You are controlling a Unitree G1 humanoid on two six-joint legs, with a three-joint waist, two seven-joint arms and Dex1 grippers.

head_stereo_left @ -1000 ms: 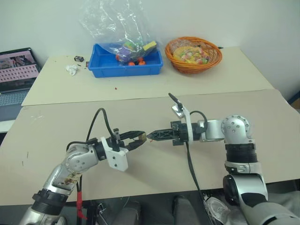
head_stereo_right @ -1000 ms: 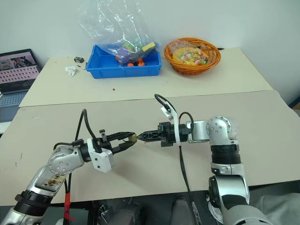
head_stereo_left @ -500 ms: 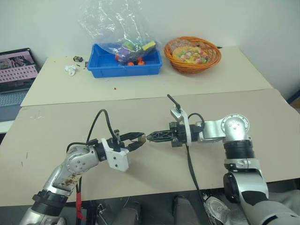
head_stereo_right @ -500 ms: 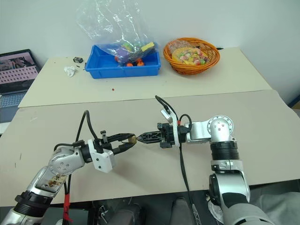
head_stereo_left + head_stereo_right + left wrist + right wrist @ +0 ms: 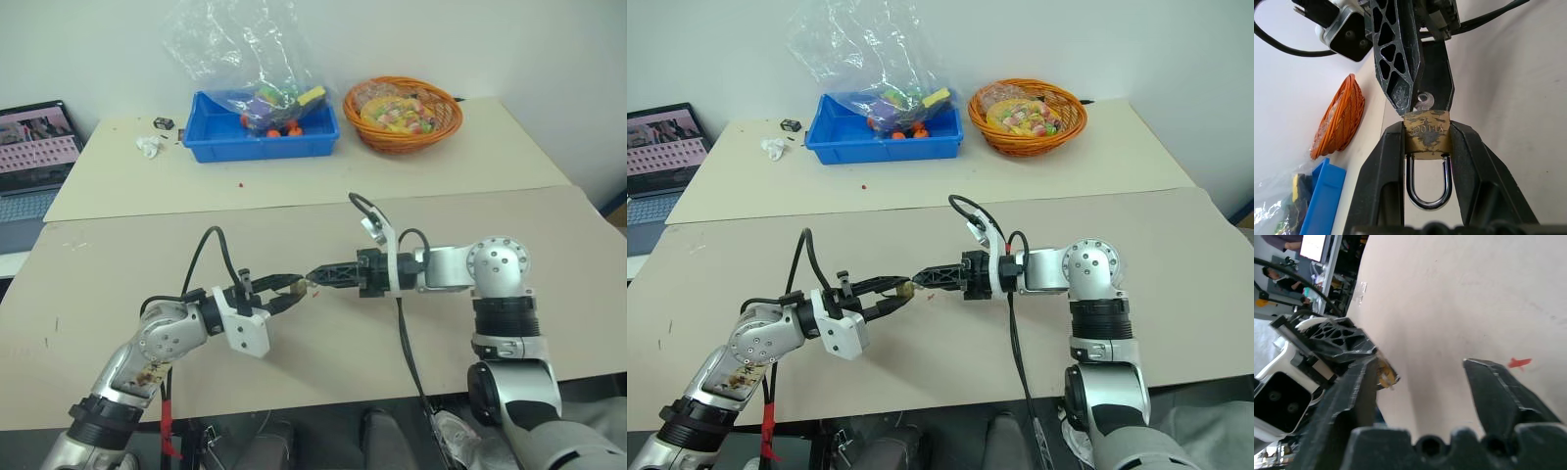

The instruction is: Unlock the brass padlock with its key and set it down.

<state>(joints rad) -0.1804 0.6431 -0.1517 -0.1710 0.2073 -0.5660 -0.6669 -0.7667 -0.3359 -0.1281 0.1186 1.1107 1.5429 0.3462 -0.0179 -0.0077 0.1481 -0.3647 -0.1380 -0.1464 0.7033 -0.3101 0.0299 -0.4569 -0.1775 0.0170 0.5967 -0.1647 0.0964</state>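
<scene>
Two arms meet over the middle of the tan table [image 5: 509, 235], low in the head views. The blue bin [image 5: 263, 137], the orange basket [image 5: 402, 113] and the laptop [image 5: 34, 157] sit well apart from them along the upper edge.

The left gripper [image 5: 294, 290] comes in from the lower left and is clamped on the padlock [image 5: 1426, 132]. Its two fingers squeeze the sides of the brass body, with the silver loop pointing back toward its wrist. The right gripper [image 5: 315, 277] reaches in from the right, its tips just at the lock. In its own wrist view its fingers stand well apart, gripping nothing.

The key [image 5: 1424, 101] sits in the end of the lock facing the right gripper, with its round head sticking out between those fingers.

I judge this to be the unlocking step, with the key seated but the lock apparently not yet freed. Both legs of the loop look sunk in the body. The next move likely calls for closing squarely on that small key head and twisting it without dragging the lock out of the left grip.

From the head views the lock is only a yellowish dot between the fingertips. The keyhole and the key's blade are hidden. Whether the loop is truly latched cannot be told.
</scene>
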